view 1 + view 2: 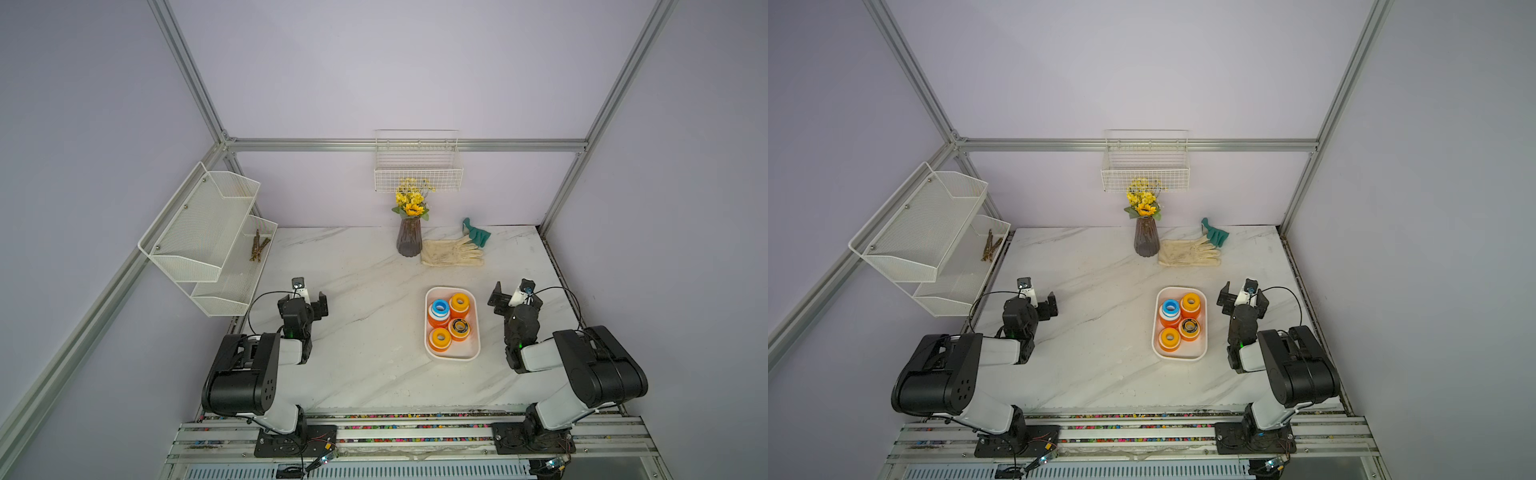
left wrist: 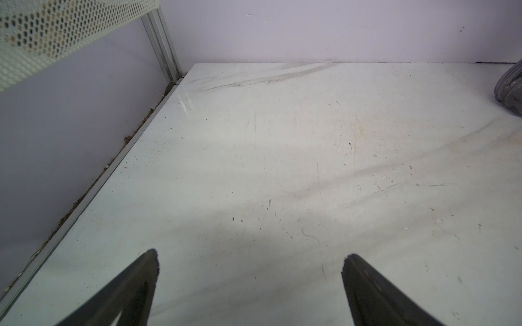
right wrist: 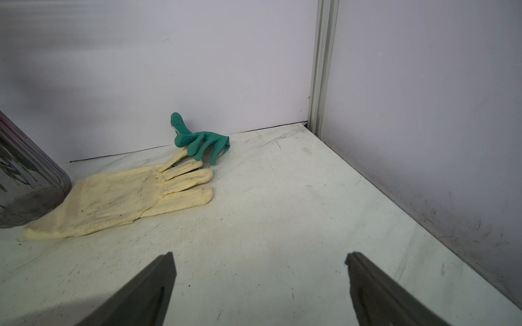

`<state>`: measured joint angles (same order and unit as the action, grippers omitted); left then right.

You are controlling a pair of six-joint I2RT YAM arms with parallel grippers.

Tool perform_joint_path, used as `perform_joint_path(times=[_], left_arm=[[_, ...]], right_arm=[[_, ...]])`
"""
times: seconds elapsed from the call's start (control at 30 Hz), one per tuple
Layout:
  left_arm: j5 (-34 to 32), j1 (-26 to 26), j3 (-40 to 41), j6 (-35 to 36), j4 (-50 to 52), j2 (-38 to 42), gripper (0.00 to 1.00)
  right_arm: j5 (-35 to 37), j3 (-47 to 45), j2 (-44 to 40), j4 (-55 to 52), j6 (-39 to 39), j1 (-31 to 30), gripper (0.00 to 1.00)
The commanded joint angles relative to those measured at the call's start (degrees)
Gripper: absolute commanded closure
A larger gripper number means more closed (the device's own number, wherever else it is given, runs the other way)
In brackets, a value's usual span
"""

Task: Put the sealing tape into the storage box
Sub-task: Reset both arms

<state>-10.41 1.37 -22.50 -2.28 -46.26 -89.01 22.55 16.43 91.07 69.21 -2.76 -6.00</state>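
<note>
Claws on both arms stand spread wide apart: the left claw and the right claw each hang over bare bench. Between them, far nearer the right claw and just off its inner side, sits the storage box, a shallow white tub with rounded corners and a smooth rim. The sealing tape rests inside it: round spools with centre holes, mostly orange, standing on their flat faces in four close piles. Two piles show yellow-orange tops, a blue-and-white spool caps a third, and a black-and-yellow spool caps the fourth. How many spools each pile holds is hard to make out from above, perhaps two. Neither wrist view reaches the box. Ahead of the right claw lie a cream glove and a green glove, fingers overlapping, beside a dark vase cut off at the frame edge.
</note>
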Motion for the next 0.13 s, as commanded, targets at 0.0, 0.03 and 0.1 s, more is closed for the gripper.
perform_joint_path(times=[0.0, 0.03, 0.1], left_arm=[[0.9, 0.1, -1.2, 0.7, -2.8, 0.3, 0.00], [0.7, 0.2, -1.1, 0.9, -3.5, 0.0, 0.00], [2.1, 0.1, -0.3, 0.9, -3.4, 0.7, 0.00]], right_arm=[[-0.4, -0.5, -0.7, -0.2, -0.8, -0.1, 0.00], [-0.4, -0.5, -0.7, -0.2, -0.8, -0.1, 0.00], [-0.4, -0.5, -0.7, -0.1, -0.8, -0.1, 0.00]])
